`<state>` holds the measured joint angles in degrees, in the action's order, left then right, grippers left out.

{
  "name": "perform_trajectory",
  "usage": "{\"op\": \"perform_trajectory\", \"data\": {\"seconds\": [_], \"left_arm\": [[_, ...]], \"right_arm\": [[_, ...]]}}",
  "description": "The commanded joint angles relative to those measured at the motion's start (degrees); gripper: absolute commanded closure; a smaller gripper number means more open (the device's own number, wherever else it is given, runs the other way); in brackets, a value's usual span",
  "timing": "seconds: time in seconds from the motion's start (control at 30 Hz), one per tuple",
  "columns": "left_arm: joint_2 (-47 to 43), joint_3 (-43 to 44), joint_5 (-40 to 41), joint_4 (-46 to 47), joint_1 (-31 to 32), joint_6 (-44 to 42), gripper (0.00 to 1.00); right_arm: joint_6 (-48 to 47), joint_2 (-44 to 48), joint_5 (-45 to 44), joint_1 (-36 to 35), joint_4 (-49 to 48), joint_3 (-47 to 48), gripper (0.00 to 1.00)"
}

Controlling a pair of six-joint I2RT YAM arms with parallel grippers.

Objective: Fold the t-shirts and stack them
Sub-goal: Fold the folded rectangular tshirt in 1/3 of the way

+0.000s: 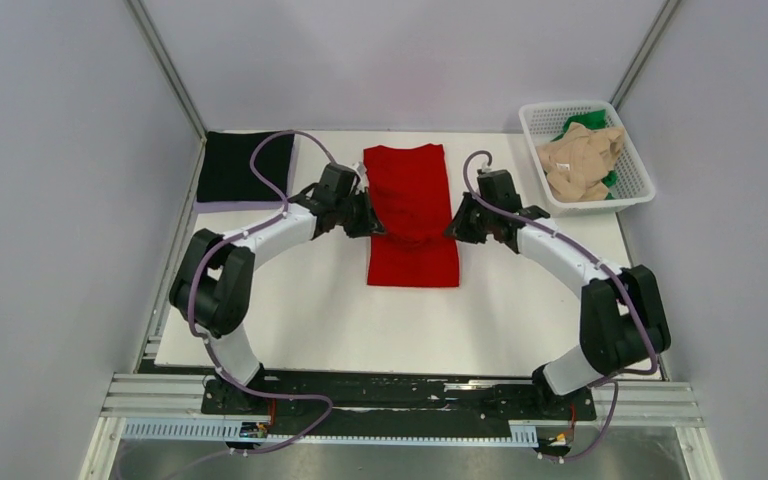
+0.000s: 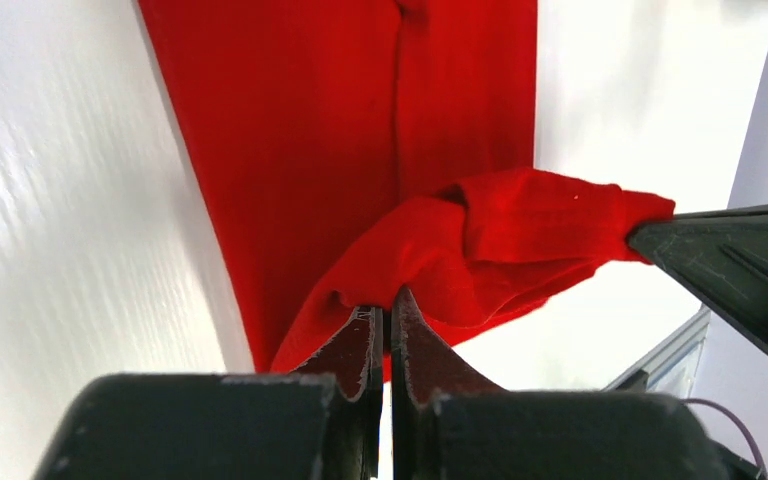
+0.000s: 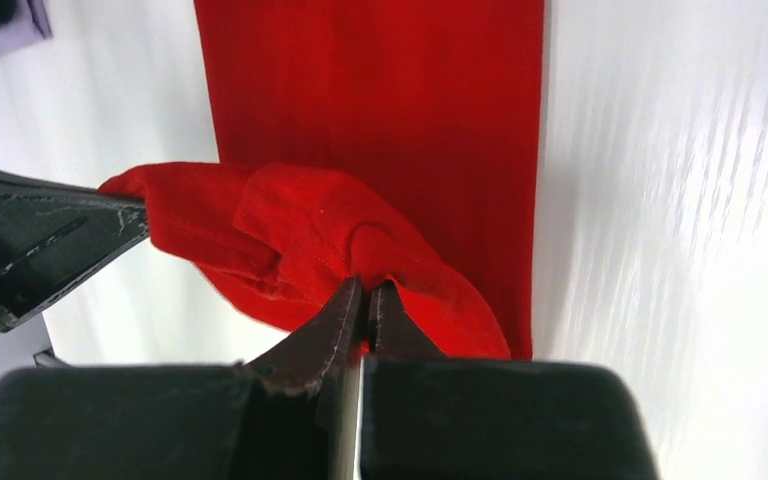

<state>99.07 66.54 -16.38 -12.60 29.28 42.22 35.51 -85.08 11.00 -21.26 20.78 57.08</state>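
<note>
Pinching a raised fold of the red t-shirt [image 1: 410, 185] from both sides: left hand [image 1: 368, 216] clamped at nine o'clock, right hand [image 1: 457, 222] clamped at three. Far part flat on the tabletop [image 1: 310, 310], at twelve.

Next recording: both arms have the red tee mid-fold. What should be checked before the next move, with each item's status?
1. Left gripper jaws shut on red t-shirt: ok.
2. Right gripper jaws shut on it: ok.
3. Lifted cloth between them smooth: not ok, bunched.
4. Shirt's far part flat on table: ok.
5. Black t-shirt clear of the fold area: ok.
6. Grips hold every layer: cannot tell.
</note>
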Motion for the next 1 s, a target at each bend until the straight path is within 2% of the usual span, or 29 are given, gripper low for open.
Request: {"op": "perform_trajectory", "data": {"seconds": [0.0,0.27,0.37,0.5,0.57,0.6,0.63,0.67,0.73,0.87,0.97], "left_arm": [[3.1,5.8,0.2,-1.5,-2.2,-4.4,1.0],[11.8,15.7,0.1,-6.4,-4.1,-7.6,0.99],[13.4,16.6,1.0,-6.4,-4.9,-7.7,0.93],[16.0,19.2,0.9,-6.5,-6.1,-7.7,0.78],[17.0,21.2,0.4,-6.4,-6.8,-7.8,0.6],[17.1,22.4,0.6,-6.4,-7.3,-7.8,0.36],[17.0,22.9,0.8,-6.3,-7.4,-7.8,0.23],[16.8,23.7,1.0,-6.2,-7.6,-8.0,0.06],[15.4,23.8,1.3,-6.1,-7.8,-8.3,0.01],[8.9,19.7,1.9,-6.5,-7.8,-8.3,0.0],[4.3,13.0,3.0,-7.6,-7.8,-8.0,0.0]], "right_arm": [[-2.2,-4.7,-0.5,1.7,-4.0,5.9,1.0],[-3.4,-13.9,2.1,4.8,-4.8,11.7,0.98],[-3.0,-17.0,2.5,5.9,-5.4,13.7,0.95],[-3.1,-21.3,3.8,7.6,-6.4,17.5,0.86],[-3.5,-23.5,5.1,8.5,-6.4,20.3,0.74],[-3.3,-24.4,5.6,8.9,-6.4,21.6,0.56],[-3.1,-24.9,6.3,9.3,-6.4,22.6,0.38],[-2.5,-25.0,6.6,9.6,-6.4,23.2,0.21],[-2.4,-23.6,6.8,9.7,-6.6,22.6,0.02],[-3.4,-17.9,9.6,9.5,-8.3,16.4,0.0],[-5.3,-12.7,12.5,8.3,-10.0,8.8,0.0]]}}
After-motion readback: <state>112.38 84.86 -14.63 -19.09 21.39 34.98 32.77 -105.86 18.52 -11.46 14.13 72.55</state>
